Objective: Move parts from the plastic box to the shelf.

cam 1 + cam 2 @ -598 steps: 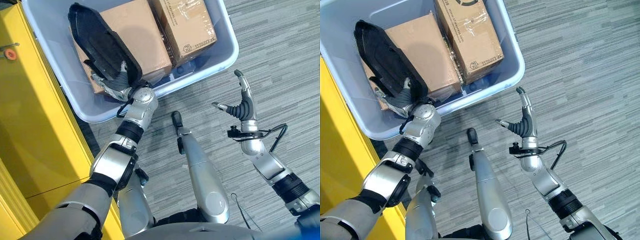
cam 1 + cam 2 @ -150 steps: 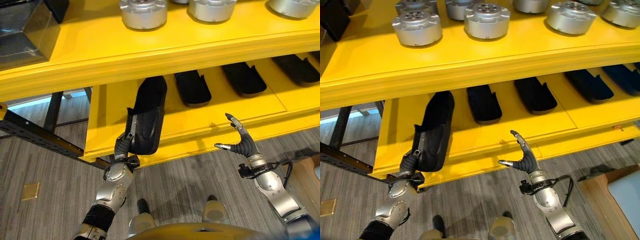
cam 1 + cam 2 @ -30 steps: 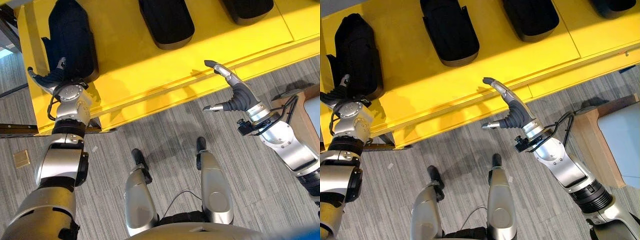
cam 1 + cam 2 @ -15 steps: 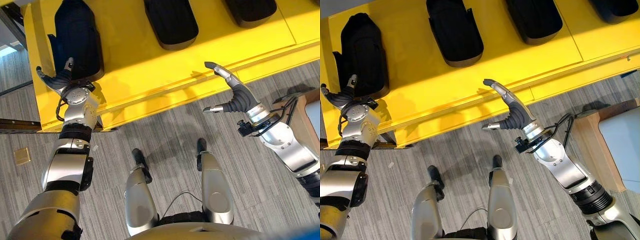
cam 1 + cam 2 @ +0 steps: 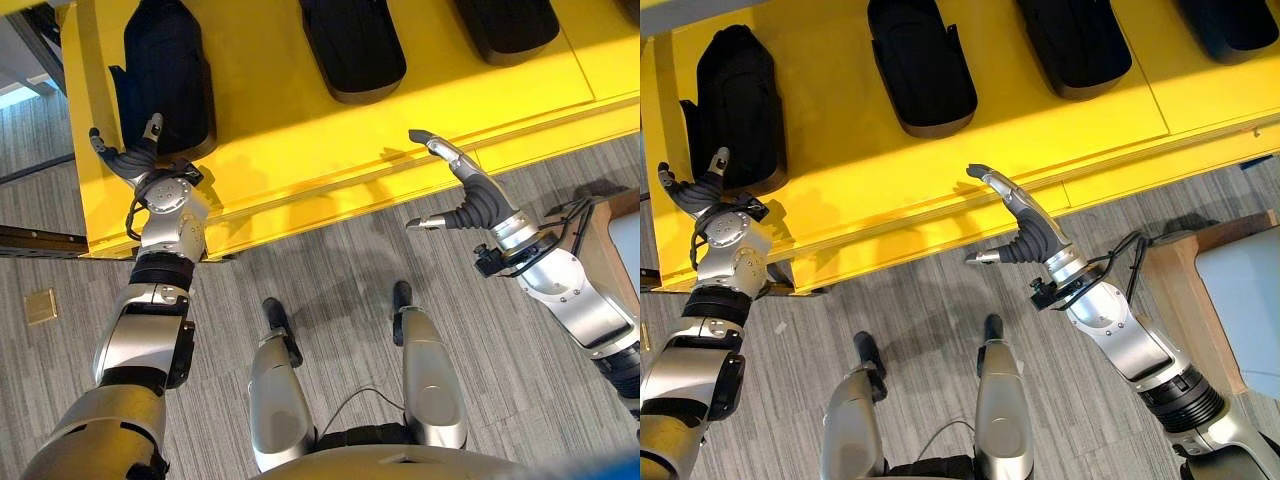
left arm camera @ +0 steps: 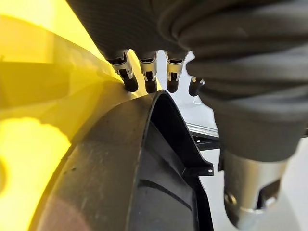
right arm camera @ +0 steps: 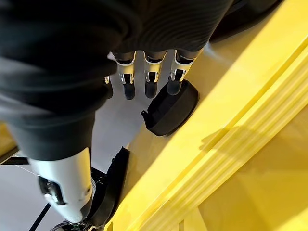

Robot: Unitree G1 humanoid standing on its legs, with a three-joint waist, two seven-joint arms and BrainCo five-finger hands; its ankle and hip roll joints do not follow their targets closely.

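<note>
A black moulded part (image 5: 165, 70) lies at the left end of the yellow shelf (image 5: 300, 150). My left hand (image 5: 135, 160) is at the part's near end with its fingers spread and straight, holding nothing. In the left wrist view the fingertips (image 6: 149, 79) hover just past the part's rim (image 6: 144, 183); I cannot tell if they touch it. My right hand (image 5: 1025, 235) hangs open over the shelf's front edge, empty. Its fingers (image 7: 151, 72) point toward more black parts (image 7: 173, 108).
Three more black parts (image 5: 920, 65) (image 5: 1075, 40) (image 5: 1225, 25) lie in a row along the shelf to the right. A pale box (image 5: 1250, 290) on a wooden base (image 5: 1175, 290) stands at the right edge. A dark rack bar (image 5: 40, 240) runs at the left.
Earlier my left hand carried the black part from the box to the shelf. In the last second its fingers have stayed spread at the part's near end. The right hand has barely moved.
</note>
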